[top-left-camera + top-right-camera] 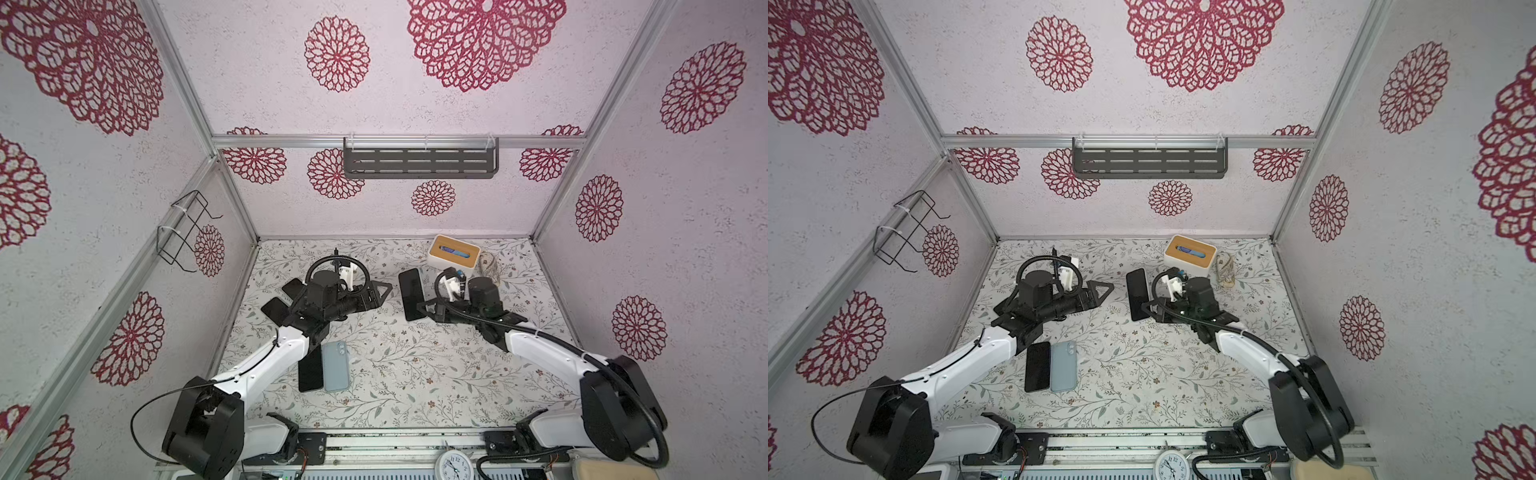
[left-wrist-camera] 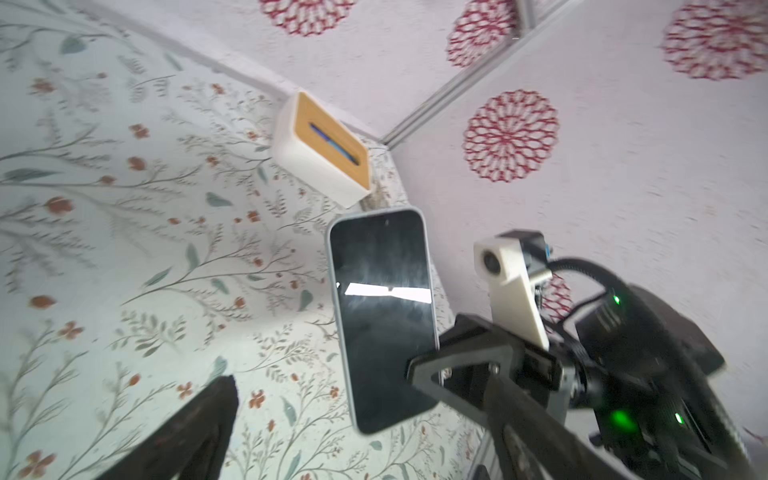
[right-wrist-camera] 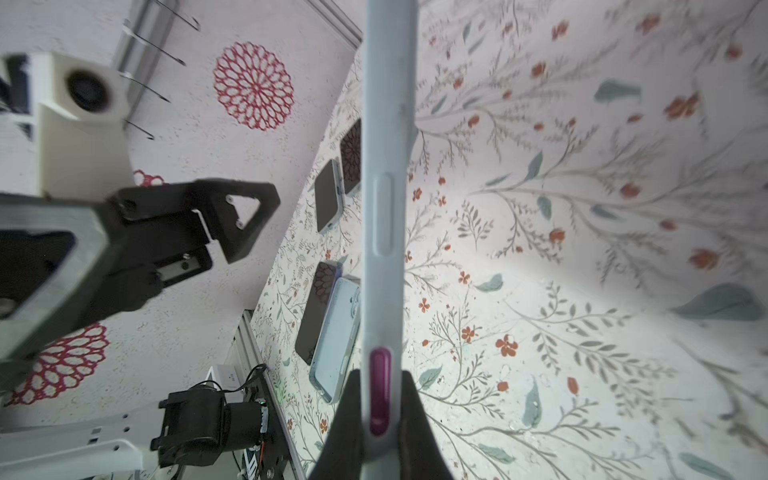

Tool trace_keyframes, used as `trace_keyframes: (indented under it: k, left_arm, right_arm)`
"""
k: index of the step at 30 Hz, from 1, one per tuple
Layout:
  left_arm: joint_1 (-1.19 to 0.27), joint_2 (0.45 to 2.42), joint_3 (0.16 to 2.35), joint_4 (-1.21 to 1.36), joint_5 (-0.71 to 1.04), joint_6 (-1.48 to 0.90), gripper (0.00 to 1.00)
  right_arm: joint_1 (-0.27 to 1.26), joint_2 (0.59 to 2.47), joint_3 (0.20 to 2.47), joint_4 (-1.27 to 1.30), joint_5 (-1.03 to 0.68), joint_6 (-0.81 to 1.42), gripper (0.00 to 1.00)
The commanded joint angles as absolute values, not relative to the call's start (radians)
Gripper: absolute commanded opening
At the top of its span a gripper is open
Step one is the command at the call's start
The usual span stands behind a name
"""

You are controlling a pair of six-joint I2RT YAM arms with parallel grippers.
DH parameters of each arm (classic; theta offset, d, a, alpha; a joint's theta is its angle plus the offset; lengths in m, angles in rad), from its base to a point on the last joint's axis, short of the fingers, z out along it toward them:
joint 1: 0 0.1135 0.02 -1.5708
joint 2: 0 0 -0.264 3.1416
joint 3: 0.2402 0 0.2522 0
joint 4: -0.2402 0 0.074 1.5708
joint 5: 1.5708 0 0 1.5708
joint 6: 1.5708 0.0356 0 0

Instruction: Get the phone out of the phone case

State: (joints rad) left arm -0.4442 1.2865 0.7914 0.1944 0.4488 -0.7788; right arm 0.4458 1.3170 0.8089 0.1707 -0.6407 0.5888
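Pale-blue rubbery cased phone (image 2: pixel 382 320) pinched edgewise by right tool (image 3: pixel 380 415); left tool (image 1: pixel 384 291) gapes empty.

phone (image 2: pixel 384 316) screen glossy glass; phone case (image 3: pixel 388 124) matt smooth plastic; box lid (image 2: pixel 316 116) wood; frame rail (image 1: pixel 399 141) metal.

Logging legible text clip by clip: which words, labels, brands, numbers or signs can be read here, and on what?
"12", "11", "10", "9", "1": hour numerals on the white clock at the near edge, in both top views; its lower dial is cut off.
On the small white device in the right wrist view: markings too small to read.
On the cased phone and the tissue box: no text visible.
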Motion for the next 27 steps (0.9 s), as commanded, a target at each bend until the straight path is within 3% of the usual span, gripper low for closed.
trace_keyframes:
  k: [1, 8, 17, 27]
  left_arm:
    - [-0.463, 1.269, 0.749, 0.418, 0.596, -0.759, 0.97]
    - [-0.501, 1.284, 0.753, 0.547, 0.787, -0.744, 0.97]
    - [-0.500, 1.375, 0.797, 0.629, 0.855, -0.785, 1.00]
    - [-0.504, 1.455, 0.841, 0.763, 0.916, -0.872, 0.62]
  right_arm:
    - [0.401, 1.223, 0.907, 0.056, -0.847, 0.469, 0.00]
    - [0.392, 1.135, 0.892, 0.119, -0.951, 0.509, 0.00]
    - [0.395, 1.054, 0.793, 0.277, -1.013, 0.614, 0.00]
    - [0.410, 0.990, 0.700, 0.344, -1.032, 0.640, 0.00]
